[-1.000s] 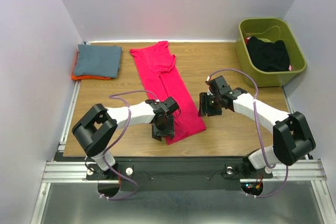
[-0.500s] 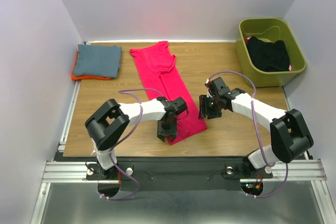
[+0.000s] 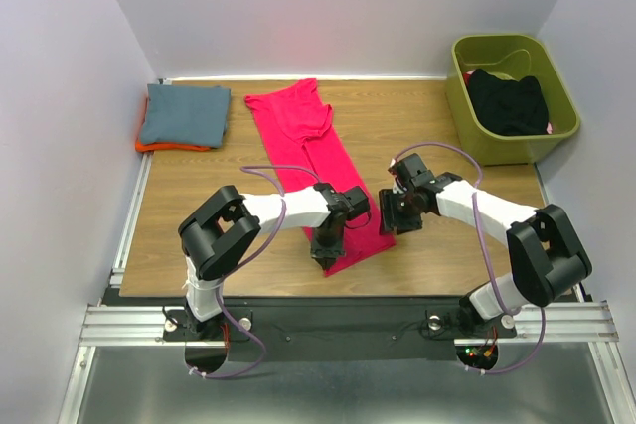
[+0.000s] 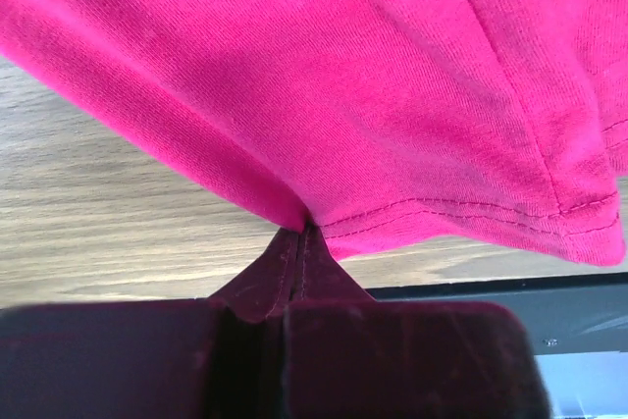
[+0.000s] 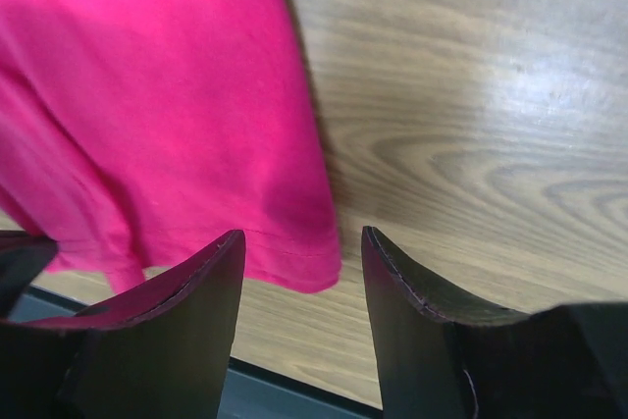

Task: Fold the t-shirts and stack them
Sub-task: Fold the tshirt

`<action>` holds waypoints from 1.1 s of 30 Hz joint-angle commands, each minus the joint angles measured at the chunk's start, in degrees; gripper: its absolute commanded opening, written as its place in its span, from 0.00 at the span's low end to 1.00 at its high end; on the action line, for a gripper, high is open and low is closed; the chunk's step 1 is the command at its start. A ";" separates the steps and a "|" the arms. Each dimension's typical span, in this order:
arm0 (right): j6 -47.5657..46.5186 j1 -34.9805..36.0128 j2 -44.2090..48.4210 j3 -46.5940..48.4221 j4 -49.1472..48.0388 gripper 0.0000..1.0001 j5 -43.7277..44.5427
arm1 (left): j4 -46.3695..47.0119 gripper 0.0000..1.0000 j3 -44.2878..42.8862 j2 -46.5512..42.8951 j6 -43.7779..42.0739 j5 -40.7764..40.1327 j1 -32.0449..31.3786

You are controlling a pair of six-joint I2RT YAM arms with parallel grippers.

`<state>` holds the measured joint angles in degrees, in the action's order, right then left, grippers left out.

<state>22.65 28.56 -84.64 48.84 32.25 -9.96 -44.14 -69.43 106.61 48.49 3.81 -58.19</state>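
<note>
- The left gripper (image 4: 299, 235) is pinched tight on the near hem of the magenta-pink t-shirt (image 4: 373, 95), close to the front edge of the worktop (image 3: 199, 206).
- The right gripper (image 5: 299, 242) has its fingers spread apart and holds nothing; that shirt's near right corner shows between them.
- The shirt lies as a long strip reaching toward the far edge.
- Far left, the blue-grey t-shirt (image 3: 184, 113) sits folded on the orange t-shirt (image 3: 159, 148).
- Far right, the black garment (image 3: 507, 101) lies in the olive bin (image 3: 457, 96).

Hem of the magenta t-shirt (image 4: 392, 95) tight between the closed jaws, wooden table (image 4: 98, 213) beneath.
</note>
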 commanded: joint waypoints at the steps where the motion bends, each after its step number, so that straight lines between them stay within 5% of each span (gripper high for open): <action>1: -0.86 0.01 0.97 -1.03 0.01 0.57 0.55 | -2.53 0.00 1.31 2.03 0.11 -3.20 -0.60; 24: -0.86 0.27 -2.63 -3.49 0.01 0.45 -2.79 | 0.72 0.00 4.48 -1.31 -0.59 -2.23 0.01; 27: -0.95 0.27 -2.99 -3.75 0.01 0.39 -1.21 | 1.07 0.00 4.65 -1.49 -0.85 -1.97 0.19; 33: -0.59 0.27 -0.44 -4.10 1.32 0.08 3.44 | 1.51 0.00 5.71 -3.16 -2.35 -0.92 1.42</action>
<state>22.31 28.58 -86.43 45.93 32.53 -10.98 -40.93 -66.24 104.07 47.99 4.73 -57.49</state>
